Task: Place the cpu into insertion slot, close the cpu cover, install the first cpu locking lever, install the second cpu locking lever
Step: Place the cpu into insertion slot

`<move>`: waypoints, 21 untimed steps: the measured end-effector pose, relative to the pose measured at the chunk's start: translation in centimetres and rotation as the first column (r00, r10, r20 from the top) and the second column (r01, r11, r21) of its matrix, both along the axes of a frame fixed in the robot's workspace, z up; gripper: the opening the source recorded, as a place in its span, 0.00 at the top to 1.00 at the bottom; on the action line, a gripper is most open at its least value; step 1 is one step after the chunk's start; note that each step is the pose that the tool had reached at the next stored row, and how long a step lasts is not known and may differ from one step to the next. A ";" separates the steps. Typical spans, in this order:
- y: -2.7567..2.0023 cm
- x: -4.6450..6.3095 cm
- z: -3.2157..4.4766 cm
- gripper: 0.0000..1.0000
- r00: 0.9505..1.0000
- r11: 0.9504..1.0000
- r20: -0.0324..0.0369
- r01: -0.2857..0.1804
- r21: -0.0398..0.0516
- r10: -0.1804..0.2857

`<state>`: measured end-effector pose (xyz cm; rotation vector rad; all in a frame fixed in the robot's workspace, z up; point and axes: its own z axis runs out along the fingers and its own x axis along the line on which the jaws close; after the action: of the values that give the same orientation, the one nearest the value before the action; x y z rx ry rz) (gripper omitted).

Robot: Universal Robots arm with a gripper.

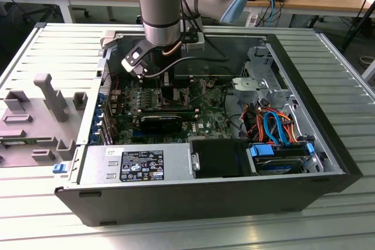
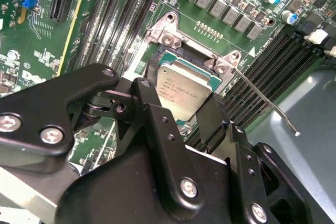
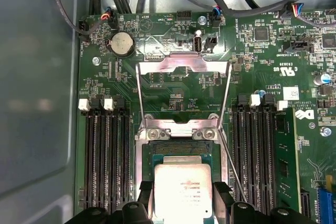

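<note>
The gripper (image 2: 181, 106) is clenching the cpu (image 2: 184, 83) by its edges, over the insertion slot (image 3: 181, 148). The first wrist view is showing the cpu cover (image 3: 184, 62) swung open. The exterior view is showing the arm (image 1: 161, 10) at upper centre.

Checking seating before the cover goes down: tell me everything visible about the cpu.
The cpu is a flat square chip. Its silver-grey metal lid carries dark print, and a green substrate edge shows around the lid. It sits lid-up over the insertion slot, inside the metal rim. The gripper clamps it on two opposite sides with black fingers. Full seating cannot be told. The cpu cover is swung open, clear of it.
</note>
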<state>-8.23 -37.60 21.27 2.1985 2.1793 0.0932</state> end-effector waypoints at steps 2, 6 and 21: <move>0.00 0.0 -0.14 0.46 1.000 1.000 0.000 0.000 0.000 0.000; 0.00 0.0 -0.35 0.46 1.000 1.000 0.000 0.000 -0.002 0.000; 0.18 0.5 -0.85 0.46 1.000 1.000 0.000 0.000 -0.008 0.000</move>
<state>-7.70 -37.42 20.41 2.1943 2.1756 0.0843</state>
